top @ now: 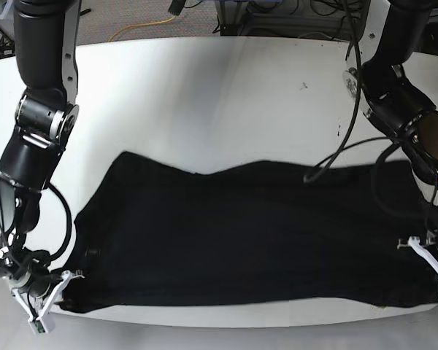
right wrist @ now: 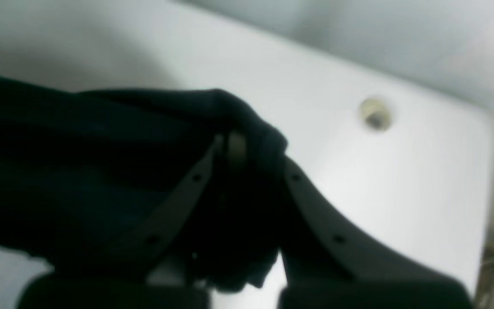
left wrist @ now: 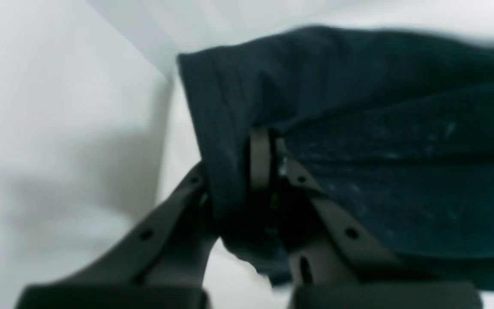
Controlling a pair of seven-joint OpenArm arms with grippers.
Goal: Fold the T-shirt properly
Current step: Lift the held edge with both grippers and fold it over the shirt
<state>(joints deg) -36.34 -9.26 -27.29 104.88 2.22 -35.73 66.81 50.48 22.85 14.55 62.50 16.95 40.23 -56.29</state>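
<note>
The black T-shirt (top: pixel 241 240) is held up, spread wide over the front of the white table (top: pixel 219 95), its front edge near the table's front edge. My left gripper (top: pixel 432 271) is at the shirt's right front corner. In the left wrist view the left gripper (left wrist: pixel 269 165) is shut on a fold of the T-shirt (left wrist: pixel 380 128). My right gripper (top: pixel 52 290) is at the shirt's left front corner. In the right wrist view the right gripper (right wrist: pixel 249 154) is shut on a bunched edge of the T-shirt (right wrist: pixel 101 141). No label shows.
Both arms reach down over the table's left and right ends. Cables (top: pixel 292 11) and a yellow lead (top: pixel 142 28) lie on the floor behind the table. A small round plug (right wrist: pixel 375 113) sits in the tabletop near the right gripper. A dark speck (top: pixel 304 86) marks the back right.
</note>
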